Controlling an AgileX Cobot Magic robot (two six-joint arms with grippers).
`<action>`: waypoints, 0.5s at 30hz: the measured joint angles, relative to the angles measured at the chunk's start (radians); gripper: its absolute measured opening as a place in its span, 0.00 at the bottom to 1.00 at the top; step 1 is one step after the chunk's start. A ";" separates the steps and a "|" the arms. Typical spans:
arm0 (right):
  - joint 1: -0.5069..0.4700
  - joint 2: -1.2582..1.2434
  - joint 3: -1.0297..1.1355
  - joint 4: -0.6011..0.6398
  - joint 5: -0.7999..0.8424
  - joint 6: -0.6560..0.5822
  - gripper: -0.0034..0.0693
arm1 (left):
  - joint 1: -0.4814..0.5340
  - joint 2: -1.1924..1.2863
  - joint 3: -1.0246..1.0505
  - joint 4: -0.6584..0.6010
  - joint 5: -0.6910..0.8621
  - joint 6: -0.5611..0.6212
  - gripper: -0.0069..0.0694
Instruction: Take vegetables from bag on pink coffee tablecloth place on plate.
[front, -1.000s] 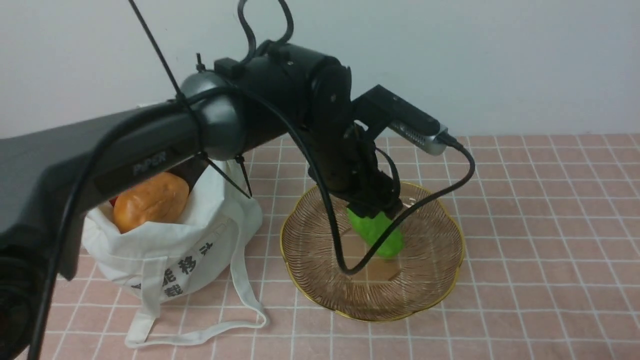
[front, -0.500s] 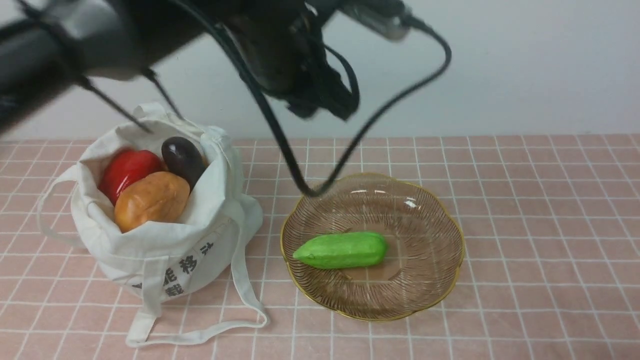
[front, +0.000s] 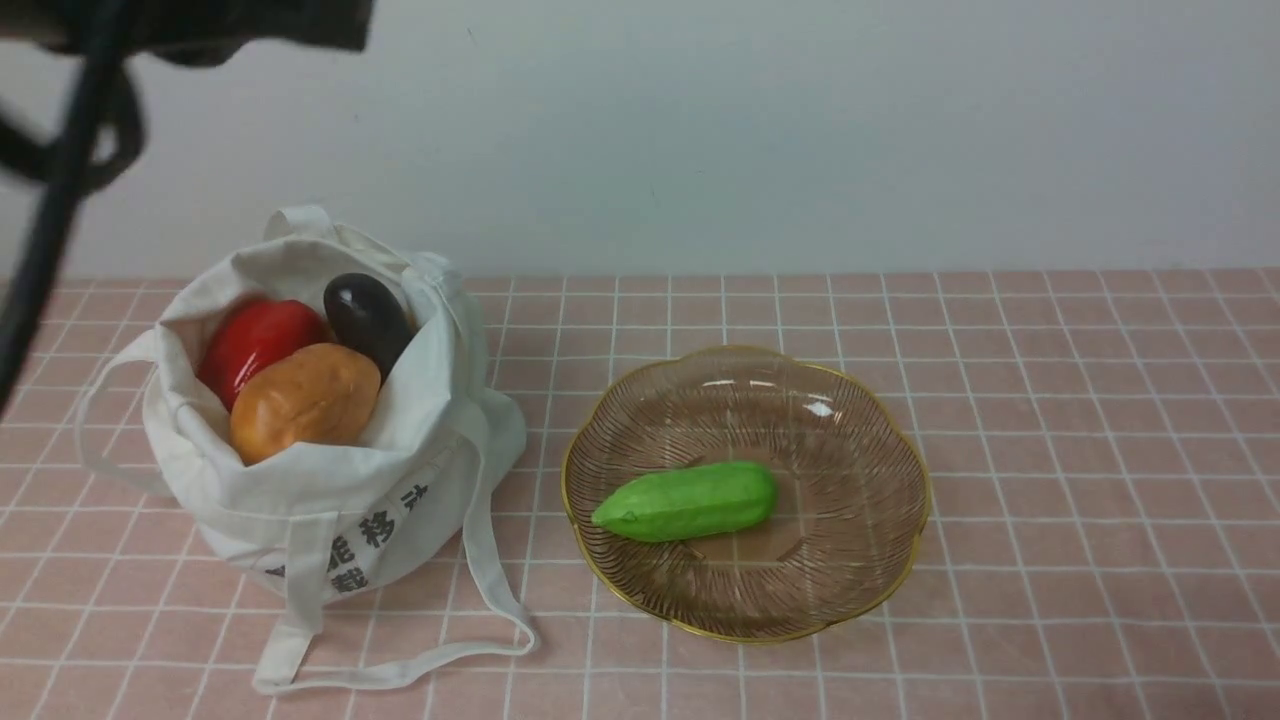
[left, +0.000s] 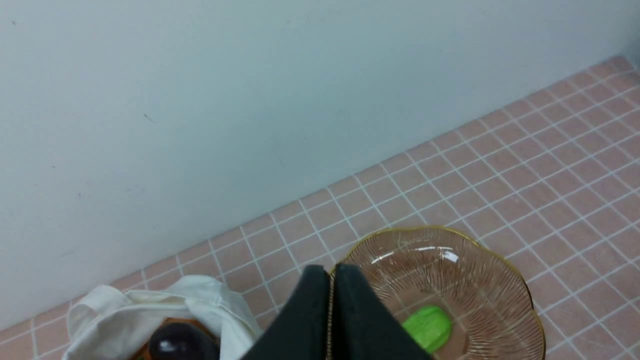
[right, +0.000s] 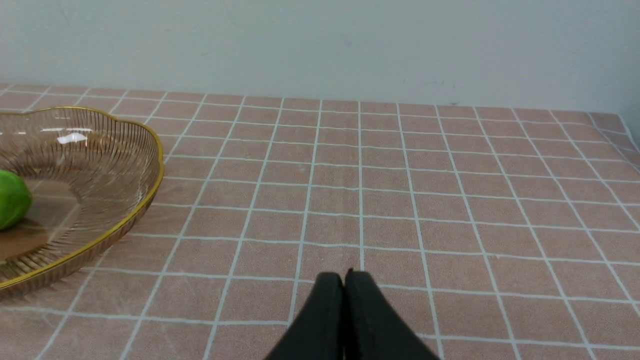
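1. Task items. The cucumber (front: 688, 500) lies on its side in the plate (front: 840, 430), near the middle and slightly toward the bag side. It is free of any grip. The red pepper (front: 255, 340), the potato (front: 303, 400) and the eggplant (front: 367, 315) sit in the open mouth of the bag (front: 330, 500). The potato is at the front and the other two are behind it, all packed touching.

2. Progress. Judged from this layout, one transfer of four is complete. Three remain: pepper, potato and eggplant. The potato is the most exposed, so it appears the easiest next pick.

3. Count.
- Vegetables: four (one on the plate, three in the bag).
- Plate: one.
- Bag: one, upright, with its straps (front: 400, 670) trailing forward on the cloth.

4. Surroundings. Bag and plate stand side by side, close but not touching, on the pink tablecloth (front: 1050, 450). The bag is on the robot's left. A plain wall (front: 800, 130) runs behind them.

5. Jaws. The left jaws are clenched on nothing. The left wrist view shows them raised high, looking down on both the bag and the plate. The right jaws are also clenched and empty. They sit low over bare cloth, apart from the plate.
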 joint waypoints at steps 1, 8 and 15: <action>0.000 0.000 0.000 0.000 0.000 0.000 0.03 | 0.000 -0.039 0.037 0.000 -0.018 -0.007 0.08; 0.000 0.000 0.000 0.000 0.000 0.000 0.03 | 0.000 -0.229 0.215 0.000 -0.027 -0.022 0.08; 0.000 0.000 0.000 0.000 0.000 0.000 0.03 | 0.000 -0.336 0.227 0.003 0.043 -0.023 0.08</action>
